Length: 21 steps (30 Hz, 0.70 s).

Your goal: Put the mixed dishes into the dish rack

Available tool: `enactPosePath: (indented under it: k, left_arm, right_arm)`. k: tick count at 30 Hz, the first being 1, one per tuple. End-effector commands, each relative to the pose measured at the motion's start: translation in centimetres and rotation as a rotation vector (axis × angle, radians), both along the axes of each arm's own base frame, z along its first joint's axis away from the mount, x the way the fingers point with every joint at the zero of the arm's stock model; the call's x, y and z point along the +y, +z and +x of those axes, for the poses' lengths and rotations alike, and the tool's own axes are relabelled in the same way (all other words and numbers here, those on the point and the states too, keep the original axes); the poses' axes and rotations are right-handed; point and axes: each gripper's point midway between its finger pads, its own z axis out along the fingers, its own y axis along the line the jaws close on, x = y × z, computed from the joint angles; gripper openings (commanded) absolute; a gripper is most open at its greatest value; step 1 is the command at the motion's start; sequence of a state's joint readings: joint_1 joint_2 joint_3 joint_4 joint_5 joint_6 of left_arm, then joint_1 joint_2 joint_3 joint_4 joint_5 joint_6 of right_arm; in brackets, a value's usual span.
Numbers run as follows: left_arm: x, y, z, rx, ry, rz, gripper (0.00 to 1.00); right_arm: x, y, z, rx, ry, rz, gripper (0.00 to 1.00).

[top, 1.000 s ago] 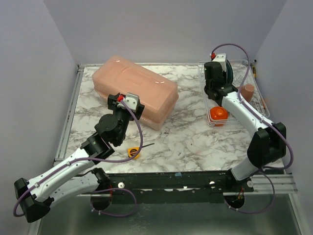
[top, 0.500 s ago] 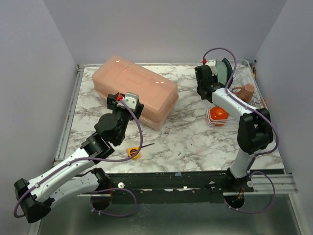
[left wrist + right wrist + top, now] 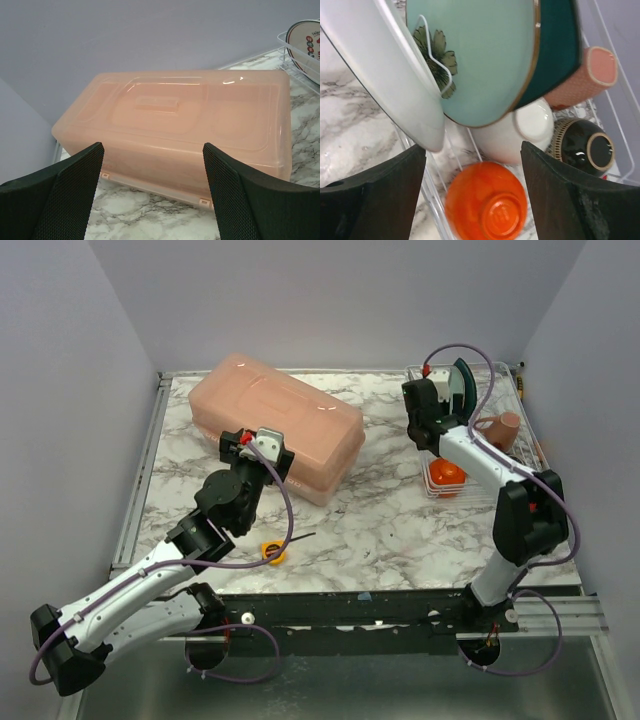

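The dish rack (image 3: 434, 54), far right on the tabletop (image 3: 380, 520), holds the pale-green plate (image 3: 485, 55), teal plate (image 3: 560, 45) and white plate (image 3: 385, 70) on edge. The pink mug (image 3: 585, 77), white bowl (image 3: 520, 132), dark bowl (image 3: 582, 147) and orange bowl (image 3: 487, 202) lie beside them. No dish shows outside it, so loading looks about finished. The right pincer (image 3: 472, 150) hangs over the rack, fingers apart and empty. The left pincer (image 3: 152, 146), also apart and empty, faces the pink tub (image 3: 180, 115).

pink lidded tub (image 3: 275, 425) lies on marble table (image 3: 390, 520); yellow tape measure (image 3: 272, 552) near front edge.
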State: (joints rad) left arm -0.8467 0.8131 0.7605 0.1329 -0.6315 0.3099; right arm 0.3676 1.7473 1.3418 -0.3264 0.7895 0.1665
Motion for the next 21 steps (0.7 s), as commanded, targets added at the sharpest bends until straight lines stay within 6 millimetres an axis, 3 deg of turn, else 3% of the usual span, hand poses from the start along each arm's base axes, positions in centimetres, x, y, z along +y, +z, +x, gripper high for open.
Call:
enactPosePath:
  k: [1, 6, 10, 17, 21]
  left_arm:
    - [-0.5, 0.5, 0.1, -0.005, -0.027, -0.023, 0.8]
    - [-0.7, 0.4, 0.1, 0.007, -0.034, -0.027, 0.8]
    - [-0.8, 0.4, 0.1, 0.012, -0.037, -0.026, 0.8]
    - [-0.6, 0.3, 0.1, 0.013, -0.031, -0.024, 0.8]
    - [-0.7, 0.3, 0.1, 0.01, -0.033, -0.026, 0.81]
  right_arm:
    - [-0.6, 3.8, -1.8, -0.094, -0.012, 0.04, 0.79]
    - [-1.9, 6.0, -2.7, -0.168, -0.049, 0.02, 0.88]
    - [-2.4, 5.7, -1.7, -0.158, -0.043, 0.002, 0.9]
    - [3.0, 5.8, -1.3, -0.125, 0.199, 0.235, 0.91]
    - [3.7, 6.3, -0.4, -0.18, 0.242, 0.252, 0.99]
